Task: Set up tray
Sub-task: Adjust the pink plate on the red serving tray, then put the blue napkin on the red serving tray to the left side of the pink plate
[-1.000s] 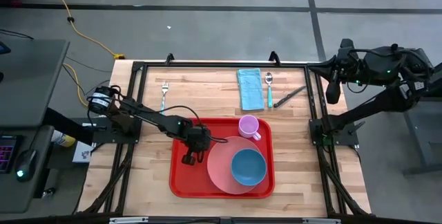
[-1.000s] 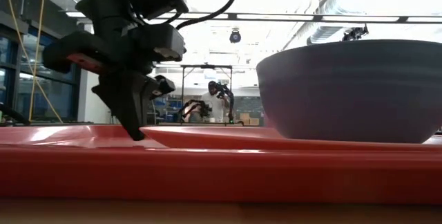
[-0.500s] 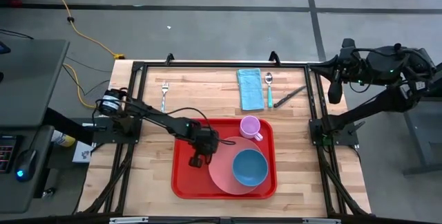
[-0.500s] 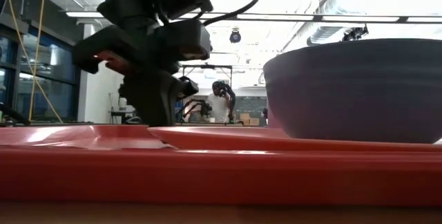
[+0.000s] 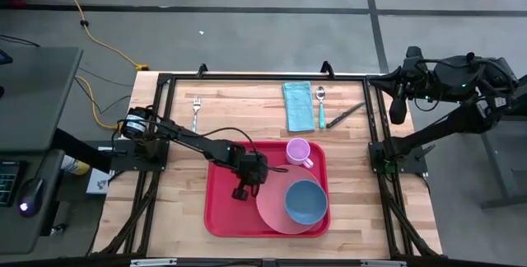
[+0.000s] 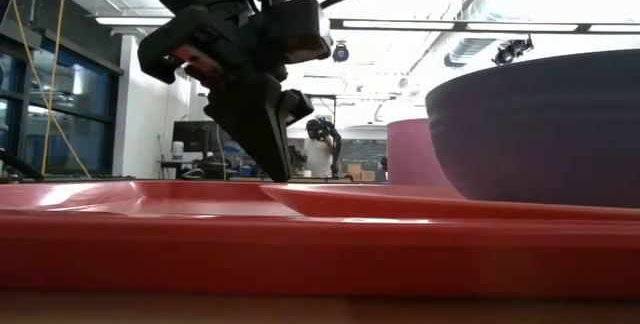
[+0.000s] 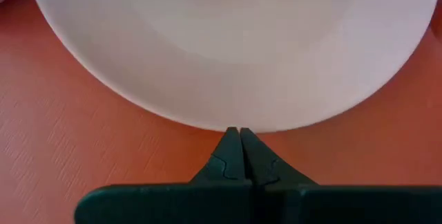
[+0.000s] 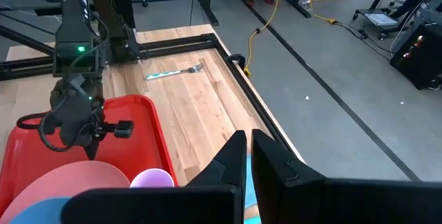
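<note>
Red plastic, tray (image 5: 221, 217): lying flat on the wooden bench (image 5: 239, 110), near edge, about centre; carrying plate, bowl and cup.
Pink plate (image 5: 272, 209): on the tray's right half, its right rim close to the tray's right wall, apparently almost touching it.
Blue bowl (image 5: 305, 202): sitting on the plate, toward its right side.
Pink cup (image 5: 297, 150): upright in the tray's far right corner, just beside the plate.
Left hand (image 5: 242, 193): low over the tray's bare left half, fingers pressed together with nothing between them; tips at the plate's left rim, touching or a hair off, per the left wrist view.
Right hand (image 8: 248, 156): parked high, off the bench's far right corner; fingers together, holding nothing.
Still outside the tray: fork (image 5: 196, 112) far left; blue napkin (image 5: 297, 105), spoon (image 5: 320, 106) and knife (image 5: 345, 115) far right of centre.
Step in hand, as a guess: nudging the plate rightward with closed fingertips.
Risk one: plate jamming against the tray wall, so further pushing drags the whole tray across the bench.
Risk two: fingertips riding up over the low rim, tilting the plate and sliding or tipping the bowl.
Risk three: plate shoving the cup into the corner and knocking it over.
Cause in each: too much travel or too steep a push.
</note>
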Available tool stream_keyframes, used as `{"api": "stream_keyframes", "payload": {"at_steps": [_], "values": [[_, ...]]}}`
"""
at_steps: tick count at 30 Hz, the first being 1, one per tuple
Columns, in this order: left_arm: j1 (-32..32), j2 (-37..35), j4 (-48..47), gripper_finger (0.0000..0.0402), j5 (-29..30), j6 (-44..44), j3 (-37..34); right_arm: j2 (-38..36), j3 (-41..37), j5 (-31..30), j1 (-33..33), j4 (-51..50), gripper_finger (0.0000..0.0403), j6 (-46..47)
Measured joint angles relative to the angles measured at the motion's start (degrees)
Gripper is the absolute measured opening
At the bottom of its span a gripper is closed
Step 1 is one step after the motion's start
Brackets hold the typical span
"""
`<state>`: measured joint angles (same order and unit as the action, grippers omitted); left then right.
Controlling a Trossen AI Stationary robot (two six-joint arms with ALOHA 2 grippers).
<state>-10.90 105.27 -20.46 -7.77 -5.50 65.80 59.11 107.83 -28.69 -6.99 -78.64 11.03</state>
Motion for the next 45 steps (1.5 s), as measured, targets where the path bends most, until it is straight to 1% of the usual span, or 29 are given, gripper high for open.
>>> {"api": "stream_keyframes", "payload": {"at_steps": [7,10,12,14,16,17,20,23,25,28,29,31,33,36,39,42,45], "values": [[0.0,0.0,-2.3,0.0010,1.7,1.1,0.1,0.0,0.0,0.6,0.0,0.0,0.0000,0.0],[0.0,-0.1,-3.0,0.0024,1.8,1.9,0.1,0.0,0.0,0.8,0.0,0.0,0.0000,0.1],[0.2,-1.0,-7.2,0.0031,3.5,2.5,1.0,0.0,0.0,0.9,0.0,0.0,0.0000,0.3],[0.9,-1.8,-11.4,0.0028,6.4,2.3,3.4,0.0,0.0,1.2,0.0,0.0,0.0000,0.3],[2.2,-3.5,-18.5,0.0015,9.8,0.1,6.2,0.1,0.0,1.3,0.0,0.0,0.0000,0.7],[2.8,-4.3,-20.1,0.0010,11.8,-1.0,8.2,0.1,0.0,1.3,0.0,0.0,0.0000,0.7],[5.0,-7.6,-27.3,0.0013,18.8,-4.3,13.8,0.5,0.0,1.5,0.0,0.1,0.0000,1.1],[7.5,-11.8,-30.8,0.0032,26.4,-7.3,18.9,1.1,0.0,1.5,0.0,0.1,0.0000,2.1],[9.5,-15.2,-32.5,0.0038,31.3,-9.0,21.0,1.3,0.0,1.1,0.0,0.1,0.0000,2.3],[13.3,-21.1,-34.6,0.0028,36.7,-10.2,21.9,1.7,0.0,0.4,0.0,0.1,0.0000,3.0],[14.9,-23.5,-34.7,0.0021,37.4,-10.3,21.9,1.8,0.0,0.1,0.0,0.1,0.0000,3.1],[18.4,-27.9,-36.8,0.0011,38.3,-9.3,21.3,1.8,0.0,-0.8,0.0,0.0,0.0000,3.8],[21.8,-32.0,-36.5,0.0010,37.9,-7.1,20.8,1.6,0.0,-2.7,0.0,-0.2,0.0000,4.1],[26.7,-36.4,-37.3,0.0032,36.4,-2.6,20.2,1.6,0.0,-7.8,0.2,-2.0,0.0000,6.0],[30.2,-38.7,-37.9,0.0061,34.4,1.1,19.5,2.1,0.0,-12.0,2.3,-4.7,0.0000,9.1],[32.8,-38.9,-38.1,0.0075,30.6,2.5,18.8,3.1,0.0,-12.3,5.9,-5.7,0.0000,11.4],[34.7,-38.6,-38.1,0.0076,26.9,2.1,16.9,4.7,0.0,-9.9,10.4,-6.0,0.0000,11.6]]}}
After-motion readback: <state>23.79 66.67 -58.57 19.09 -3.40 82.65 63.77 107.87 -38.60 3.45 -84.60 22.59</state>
